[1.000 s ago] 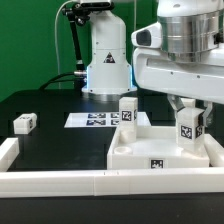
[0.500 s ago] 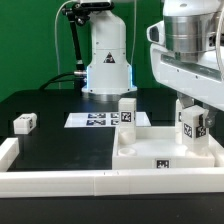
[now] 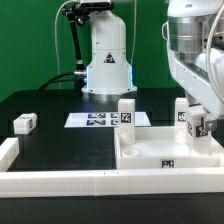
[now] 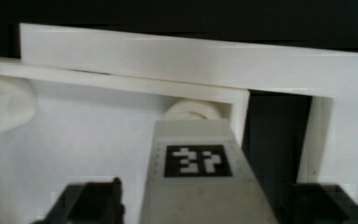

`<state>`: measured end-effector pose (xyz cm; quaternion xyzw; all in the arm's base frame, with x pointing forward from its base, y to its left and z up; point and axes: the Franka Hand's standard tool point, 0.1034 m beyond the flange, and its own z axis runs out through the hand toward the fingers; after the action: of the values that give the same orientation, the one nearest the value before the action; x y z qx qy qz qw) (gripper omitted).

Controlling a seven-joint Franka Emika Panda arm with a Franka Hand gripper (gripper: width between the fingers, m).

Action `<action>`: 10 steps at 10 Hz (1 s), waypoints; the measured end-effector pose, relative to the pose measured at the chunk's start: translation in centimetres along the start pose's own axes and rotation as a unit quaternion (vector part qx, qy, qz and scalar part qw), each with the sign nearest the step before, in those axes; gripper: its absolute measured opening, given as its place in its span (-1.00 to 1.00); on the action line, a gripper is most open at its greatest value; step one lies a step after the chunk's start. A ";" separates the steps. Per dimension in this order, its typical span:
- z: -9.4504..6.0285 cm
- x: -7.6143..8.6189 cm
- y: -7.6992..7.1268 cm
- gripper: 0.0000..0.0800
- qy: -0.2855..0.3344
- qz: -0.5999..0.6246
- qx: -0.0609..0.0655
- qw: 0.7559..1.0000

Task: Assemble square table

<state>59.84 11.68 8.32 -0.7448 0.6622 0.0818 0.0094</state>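
The white square tabletop (image 3: 150, 160) lies tray-side up at the exterior view's lower right, with a tag on its front side. One white tagged leg (image 3: 127, 110) stands upright at its far left corner. My gripper (image 3: 196, 128) is over the tabletop's right part, opening around a second tagged leg (image 3: 195, 122) that stands upright inside the tray. In the wrist view this leg (image 4: 197, 165) runs between my two dark fingers (image 4: 94, 203), its end at a round hole near the tabletop's corner wall (image 4: 176, 55). A third leg (image 3: 24, 123) lies loose at the exterior view's left.
The marker board (image 3: 92, 120) lies flat behind the tabletop. A long white bar (image 3: 60, 181) runs along the front edge, with another at the far left. The arm's white base (image 3: 106, 60) stands at the back.
My gripper has moved toward the exterior view's right with the leg in it, and the tabletop has slid the same way with it. The loose leg at the left has not moved.
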 end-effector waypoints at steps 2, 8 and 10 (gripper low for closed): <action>0.3 0.2 0.2 0.45 0.002 -0.039 0.002 0.999; 0.3 0.0 0.2 0.62 0.003 -0.309 0.001 0.951; 0.3 0.0 0.2 0.62 0.003 -0.401 0.001 0.916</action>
<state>59.63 11.68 8.01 -0.9481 0.3080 0.0681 0.0397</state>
